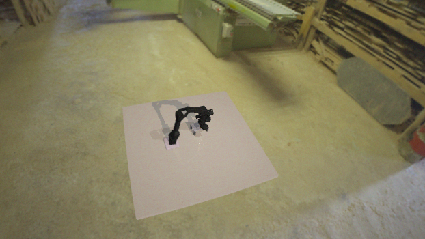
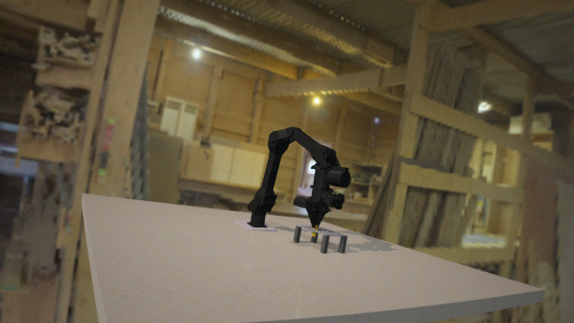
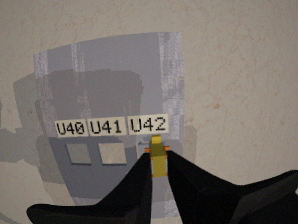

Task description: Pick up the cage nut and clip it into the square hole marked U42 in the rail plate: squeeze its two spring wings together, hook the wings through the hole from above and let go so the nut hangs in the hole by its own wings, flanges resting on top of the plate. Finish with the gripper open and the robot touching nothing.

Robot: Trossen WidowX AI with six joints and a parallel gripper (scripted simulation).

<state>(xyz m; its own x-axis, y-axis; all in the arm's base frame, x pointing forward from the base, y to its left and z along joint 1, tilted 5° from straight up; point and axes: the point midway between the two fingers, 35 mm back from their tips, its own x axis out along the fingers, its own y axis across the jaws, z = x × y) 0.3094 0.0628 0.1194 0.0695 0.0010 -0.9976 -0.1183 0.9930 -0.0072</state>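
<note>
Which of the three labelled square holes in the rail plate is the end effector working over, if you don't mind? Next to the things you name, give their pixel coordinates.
The hole marked U42 (image 3: 142,145); the cage nut (image 3: 159,163) partly covers it, unlike U40 and U41.

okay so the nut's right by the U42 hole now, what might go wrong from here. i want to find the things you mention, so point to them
The hand (image 1: 206,130) (image 2: 316,226) (image 3: 157,157) is shut on the cage nut (image 3: 158,162), which hides most of the U42 hole, so a slight misalignment could leave a wing outside the edge. The rail plate (image 1: 195,127) (image 3: 112,100) stands on slim posts (image 2: 297,234), so pressing hard might shift it. And if the hand opens before both wings hook through, the nut could spring loose or sit crooked.
</note>
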